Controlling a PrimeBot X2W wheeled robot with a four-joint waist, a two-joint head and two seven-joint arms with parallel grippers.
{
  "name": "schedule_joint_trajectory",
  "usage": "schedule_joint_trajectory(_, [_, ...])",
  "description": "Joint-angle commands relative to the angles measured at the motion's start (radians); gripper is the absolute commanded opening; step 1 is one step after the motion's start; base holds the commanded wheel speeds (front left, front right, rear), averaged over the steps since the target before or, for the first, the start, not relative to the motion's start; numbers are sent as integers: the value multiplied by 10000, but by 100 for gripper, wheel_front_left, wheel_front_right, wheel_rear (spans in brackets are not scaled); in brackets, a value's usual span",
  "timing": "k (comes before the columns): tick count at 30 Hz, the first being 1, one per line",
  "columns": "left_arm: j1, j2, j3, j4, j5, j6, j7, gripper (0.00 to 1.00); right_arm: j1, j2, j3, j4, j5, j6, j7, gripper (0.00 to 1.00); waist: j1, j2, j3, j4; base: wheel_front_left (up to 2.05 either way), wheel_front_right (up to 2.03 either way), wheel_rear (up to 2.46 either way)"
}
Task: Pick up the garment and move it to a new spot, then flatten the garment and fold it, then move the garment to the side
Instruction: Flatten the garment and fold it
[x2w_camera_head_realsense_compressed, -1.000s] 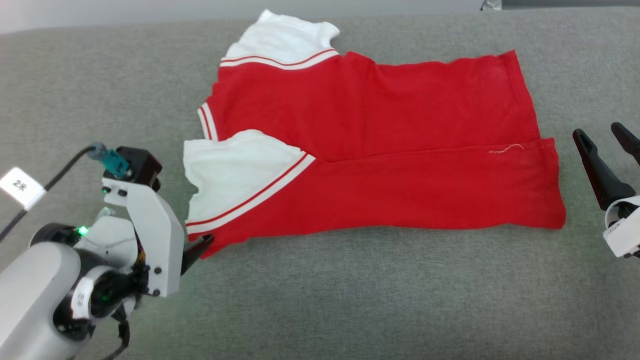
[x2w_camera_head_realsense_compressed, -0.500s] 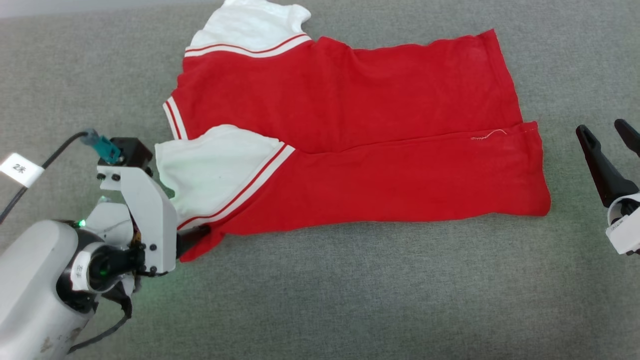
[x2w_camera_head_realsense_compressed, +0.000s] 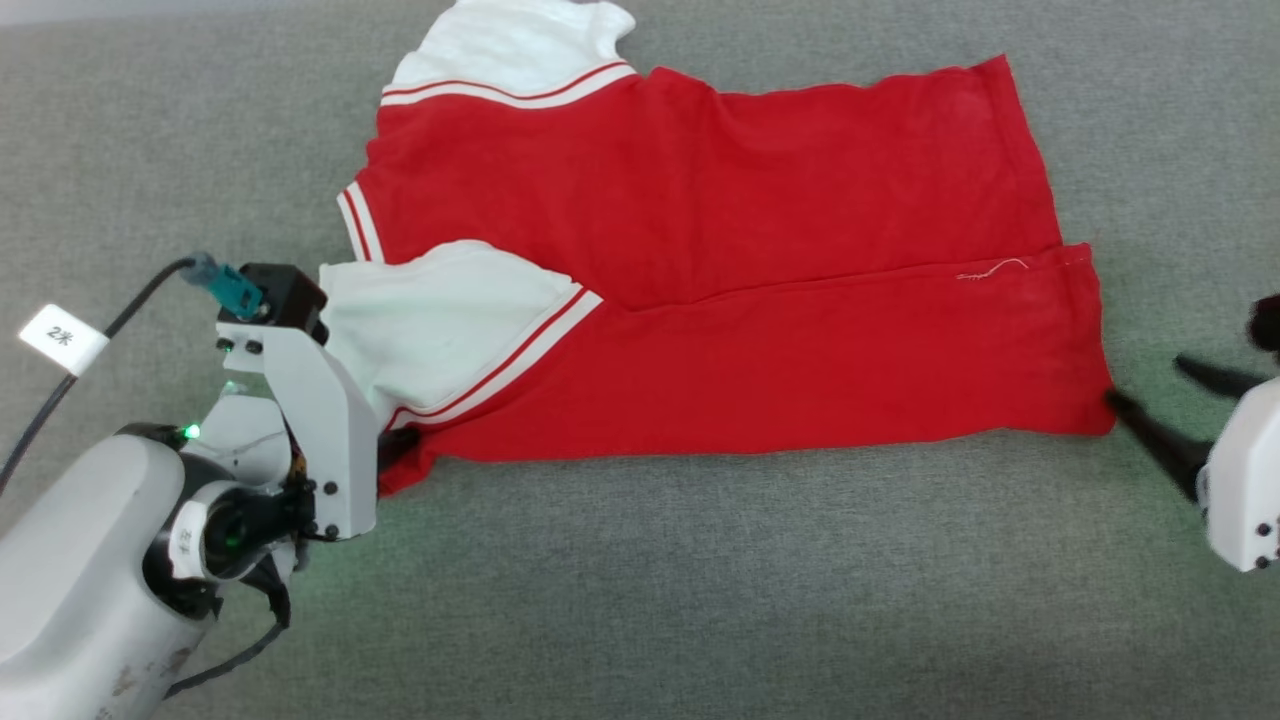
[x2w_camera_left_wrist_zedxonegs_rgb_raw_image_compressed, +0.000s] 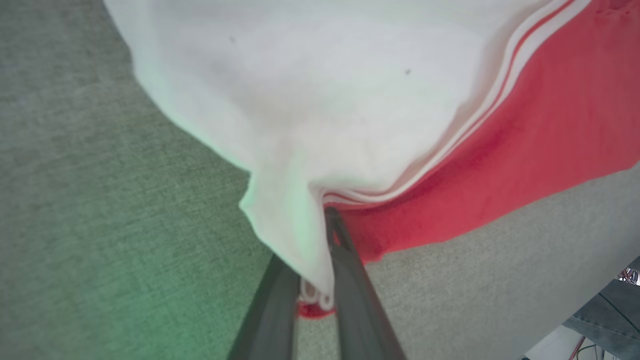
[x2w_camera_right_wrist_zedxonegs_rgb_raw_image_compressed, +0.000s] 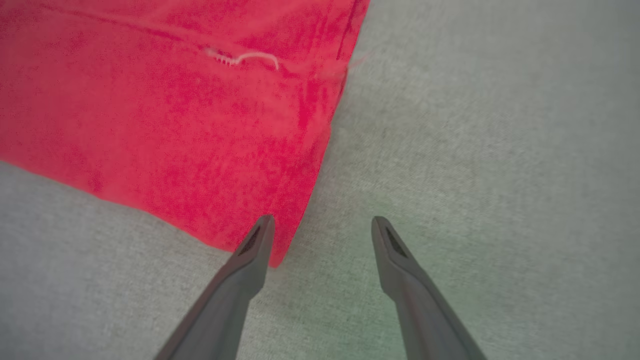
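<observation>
One garment (x2w_camera_head_realsense_compressed: 720, 300) lies across the middle of the bench (x2w_camera_head_realsense_compressed: 700, 600), one white sleeve (x2w_camera_head_realsense_compressed: 510, 45) by the far edge; bare bench runs wide along the near side. Two hands: the left hand (x2w_camera_left_wrist_zedxonegs_rgb_raw_image_compressed: 320, 260) is clamped on its near-left corner, the right hand (x2w_camera_right_wrist_zedxonegs_rgb_raw_image_compressed: 322, 220), spread apart, stands at its near-right corner.

The tabletop (x2w_camera_head_realsense_compressed: 640, 600) has a grey woven fabric cover, uniform in texture around the left pincer (x2w_camera_head_realsense_compressed: 398, 452) and the right pincer (x2w_camera_head_realsense_compressed: 1145, 380). Lighting is even and shadows are soft. A green tint (x2w_camera_head_realsense_compressed: 330, 590) lies on the cover just beside the left pincer. A pale strip (x2w_camera_head_realsense_compressed: 120, 10) runs well beyond that pincer. In the left wrist view, the tabletop edge (x2w_camera_left_wrist_zedxonegs_rgb_raw_image_compressed: 580, 306) passes to the pincer's lower right. Past it show a dark grey surface (x2w_camera_left_wrist_zedxonegs_rgb_raw_image_compressed: 620, 315) and red wires (x2w_camera_left_wrist_zedxonegs_rgb_raw_image_compressed: 628, 275).
</observation>
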Motion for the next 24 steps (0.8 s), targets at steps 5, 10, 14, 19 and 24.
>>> schedule_joint_trajectory(5, [109, -429, -393, 113, 86, -159, -63, 0, -793, -94, 843, 303, 848, -15, 1311, 100, 0, 0, 71, 226, 0, 0, 0])
schedule_joint_trajectory(10, [-10, -645, -473, 165, 155, -240, -186, 0, -1335, -25, 1335, 1208, 832, -15, 1717, 100, 0, 0, 138, 394, 0, 0, 0])
schedule_joint_trajectory(14, [-2, -737, -515, 256, 144, -355, -298, 0, -1327, 23, 1865, 1526, 1057, -10, 1966, 18, 0, 0, 67, 456, 0, 0, 0])
schedule_joint_trajectory(19, [196, -765, -408, 371, 16, -439, -538, 0, -1316, -25, 2027, 1769, 1230, -15, 1781, 0, 0, 0, -210, 462, 0, 0, 0])
schedule_joint_trajectory(24, [514, -654, -223, 365, -147, -491, -779, 0, -1074, -161, 2021, 1808, 1431, -15, 1639, 0, 0, 0, -656, 507, 0, 0, 0])
